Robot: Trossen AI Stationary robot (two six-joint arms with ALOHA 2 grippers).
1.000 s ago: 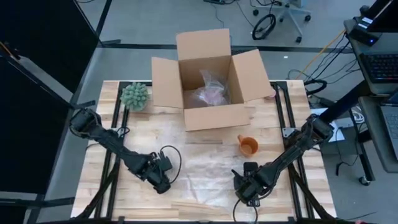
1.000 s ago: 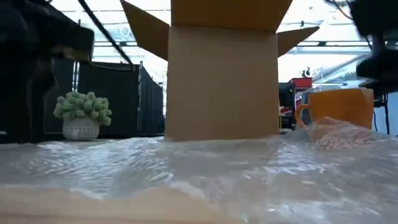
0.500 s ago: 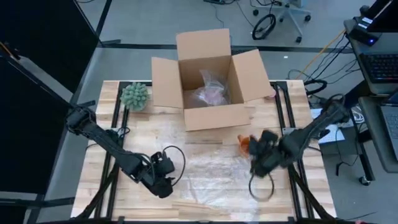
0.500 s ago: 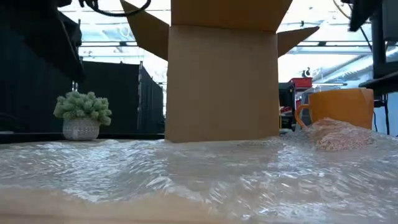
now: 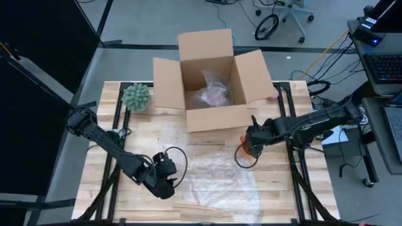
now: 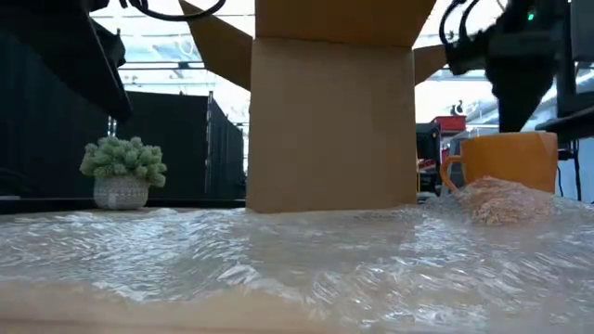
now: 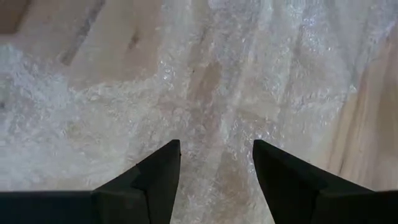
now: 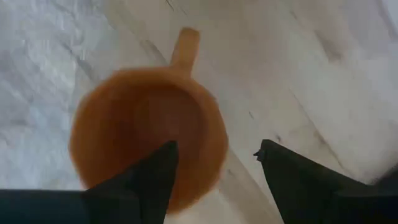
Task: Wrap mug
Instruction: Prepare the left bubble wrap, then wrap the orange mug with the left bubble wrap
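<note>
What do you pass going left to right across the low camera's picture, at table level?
Small potted plant → open cardboard box → orange mug, with the right gripper hanging just above it. Bubble wrap spreads across the whole foreground, so it has no single place in the order.

Orange mug (image 5: 249, 149) mostly hidden under right end effector (image 5: 253, 139) in high view; blurred in wrist cam.

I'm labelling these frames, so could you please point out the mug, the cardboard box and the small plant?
mug (image 8: 146, 134) right wrist view, inside the cup
cardboard box (image 5: 217, 118) high view, front wall
plant (image 5: 135, 96) high view, green top
</note>
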